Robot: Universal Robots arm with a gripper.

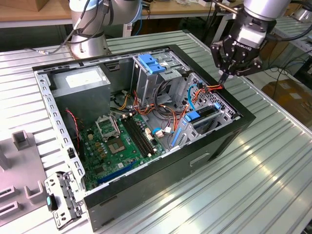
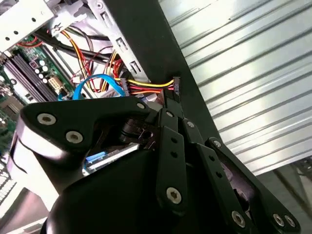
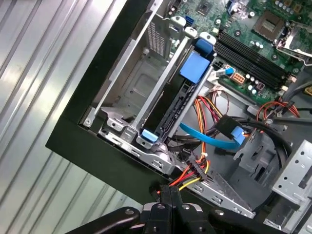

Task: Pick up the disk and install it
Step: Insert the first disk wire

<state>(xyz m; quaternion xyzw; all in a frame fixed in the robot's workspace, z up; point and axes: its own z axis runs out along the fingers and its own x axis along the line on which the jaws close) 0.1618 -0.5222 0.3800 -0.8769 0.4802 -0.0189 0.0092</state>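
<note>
In the exterior view the ribbed metal bench (image 1: pixel 253 185) fills the foreground. A loose metal bracket (image 1: pixel 62 200) with a teal tab lies at the lower left of that view, just beside the near corner of the open black computer case (image 1: pixel 161 185). Inside the case the green motherboard (image 1: pixel 122 141) lies flat in the middle.

Toward the exterior view's right, the disk (image 1: pixel 204 117) stands on edge in the drive cage at the end of the case. Its blue plastic rail faces up. In the first wrist view the disk (image 3: pixel 173 114) shows as a dark slab slotted between silver cage walls, with blue rail tabs at both ends.

A blue data cable (image 1: pixel 191 95) curls just behind the cage. Above it, at the upper right of the exterior view, the jaws point down over the case's far rim. They are narrow, with their tips pinched on a black power plug (image 1: pixel 218 87). In the second wrist view the power plug (image 2: pixel 176 85) trails yellow, red and black wires.

Farther back stand a tall metal cage (image 1: pixel 151 63) topped by a blue latch and a grey box (image 1: pixel 83 83) with a white sticker. The arm's base (image 1: pixel 87 46) is at the upper left.
</note>
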